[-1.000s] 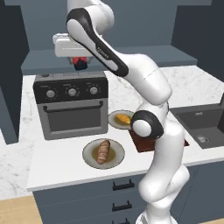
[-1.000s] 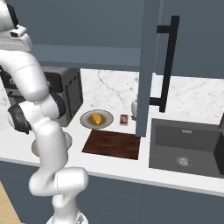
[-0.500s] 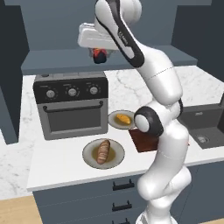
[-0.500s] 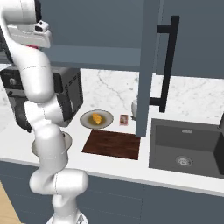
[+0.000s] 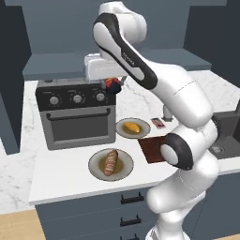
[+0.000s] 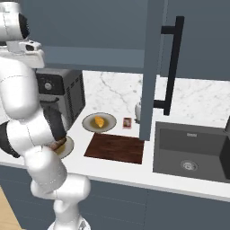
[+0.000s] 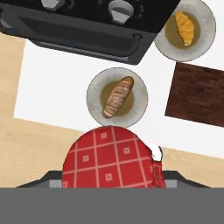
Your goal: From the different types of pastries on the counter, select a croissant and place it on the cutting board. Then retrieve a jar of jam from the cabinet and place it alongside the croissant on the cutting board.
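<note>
My gripper is shut on the jar of jam, red with dark parts, held in the air over the right end of the oven. In the hand view the jar's red checked lid covers the fingertips. The yellow-orange croissant lies on its round plate on the counter. The dark wooden cutting board sits bare to the right of the plates. The cabinet's open door hangs over the counter.
A brown striped pastry rests on a plate at the counter's front. A black countertop oven stands at the left. A small red packet and a white pump bottle are behind the board. The sink is at the right.
The gripper has swung right and then come down, away from the cabinet shelf, carrying the jar with it. The pastries and the board have not moved.
</note>
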You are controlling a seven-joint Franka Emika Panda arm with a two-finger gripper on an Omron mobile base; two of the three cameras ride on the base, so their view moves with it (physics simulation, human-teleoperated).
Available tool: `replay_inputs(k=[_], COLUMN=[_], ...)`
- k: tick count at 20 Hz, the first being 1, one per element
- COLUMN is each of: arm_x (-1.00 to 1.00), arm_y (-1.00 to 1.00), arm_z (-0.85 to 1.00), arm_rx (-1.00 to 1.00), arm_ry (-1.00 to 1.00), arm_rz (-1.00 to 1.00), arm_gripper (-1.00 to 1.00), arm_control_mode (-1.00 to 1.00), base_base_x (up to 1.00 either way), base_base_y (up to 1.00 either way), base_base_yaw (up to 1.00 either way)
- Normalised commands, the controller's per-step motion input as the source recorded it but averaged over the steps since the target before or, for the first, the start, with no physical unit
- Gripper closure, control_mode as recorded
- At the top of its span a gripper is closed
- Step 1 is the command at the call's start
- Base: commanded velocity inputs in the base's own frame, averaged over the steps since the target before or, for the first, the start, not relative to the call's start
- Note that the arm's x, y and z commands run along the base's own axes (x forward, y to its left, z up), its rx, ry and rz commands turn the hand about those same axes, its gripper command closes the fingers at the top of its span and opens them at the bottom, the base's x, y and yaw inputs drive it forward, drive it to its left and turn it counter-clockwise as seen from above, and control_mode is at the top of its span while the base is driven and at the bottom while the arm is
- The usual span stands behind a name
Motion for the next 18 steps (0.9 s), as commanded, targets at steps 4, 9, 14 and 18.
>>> replay_inputs(k=[4,9,14,18], arm_x=[-1.0,-0.51,0.63,0.78], arm_y=[-0.36,-0.22,-0.94,-1.0], arm_z=[-1.0,-0.5,0.07,0.12], arm_rx=[0.0,-0.03,0.02,0.05], arm_ry=[-0.09,-0.02,0.05,0.08], arm_rz=[0.0,0.0,0.16,0.23], arm_gripper=[1.0,1.0,1.0,1.0], arm_control_mode=[-1.0,-1.0,-1.0,-1.0], base_base_x=[0.0,0.0,0.0,0.0], base_base_y=[0.0,0.0,0.0,0.0], base_base_yaw=[0.0,0.0,0.0,0.0])
